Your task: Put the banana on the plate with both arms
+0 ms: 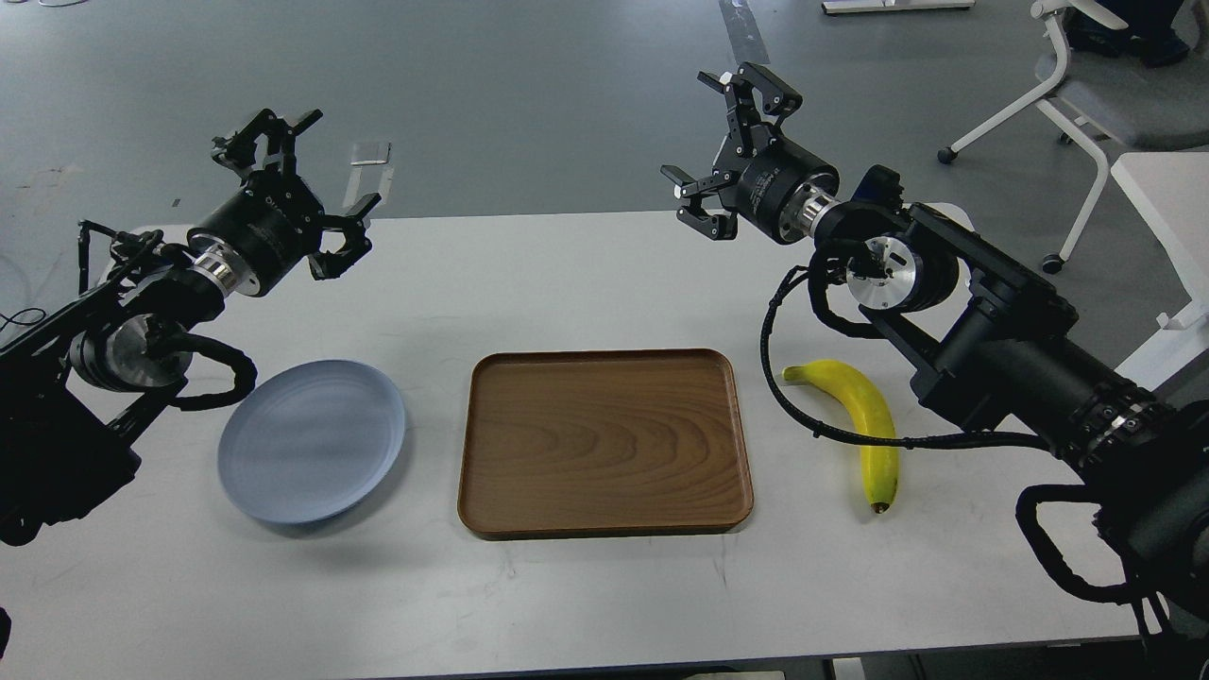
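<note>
A single view, taken from the robot's own head, looks forward and steeply down across a white worktop (586, 604) from close range. The near edge of the worktop runs along the bottom of the frame; its far edge crosses about a third of the way down, with grey floor (519, 85) beyond. The left arm (123, 349) enters from the left border and the right arm (1020, 368) from the right, both reaching away from the camera. A wooden tray (604, 444) lies near the centre of the frame. A white chair (1086, 104) stands at the upper right corner.
</note>
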Robot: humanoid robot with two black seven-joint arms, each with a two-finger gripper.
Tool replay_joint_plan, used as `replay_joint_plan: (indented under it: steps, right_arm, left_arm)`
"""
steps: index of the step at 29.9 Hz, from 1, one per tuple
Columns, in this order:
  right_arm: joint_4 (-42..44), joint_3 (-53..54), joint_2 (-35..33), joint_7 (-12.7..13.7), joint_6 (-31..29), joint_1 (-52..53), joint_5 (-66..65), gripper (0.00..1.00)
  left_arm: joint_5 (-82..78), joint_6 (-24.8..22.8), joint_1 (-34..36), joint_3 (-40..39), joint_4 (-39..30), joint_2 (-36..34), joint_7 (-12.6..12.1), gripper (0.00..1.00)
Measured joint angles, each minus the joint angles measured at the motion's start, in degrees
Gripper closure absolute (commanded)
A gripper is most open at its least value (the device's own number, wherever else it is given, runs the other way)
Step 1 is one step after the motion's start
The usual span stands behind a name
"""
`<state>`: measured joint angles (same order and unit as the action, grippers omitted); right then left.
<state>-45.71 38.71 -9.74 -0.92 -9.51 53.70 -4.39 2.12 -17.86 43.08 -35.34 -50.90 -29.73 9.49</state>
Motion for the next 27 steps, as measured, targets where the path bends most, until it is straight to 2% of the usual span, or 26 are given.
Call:
replay_joint_plan:
  steps: [8,27]
  right_arm:
    - [0.2,-0.3,-0.2,0.1,0.4,0.2,0.0,0.00]
    - [0.3,-0.6,-0.2,0.1,1.4,0.2,-0.2,0.00]
  left_arm:
    - [0.2,0.1,-1.3,-3.3,-2.2,0.2,0.4,0.01]
    - [-0.5,0.2,-1.4,-3.7,-2.6,-0.1,0.5,0.01]
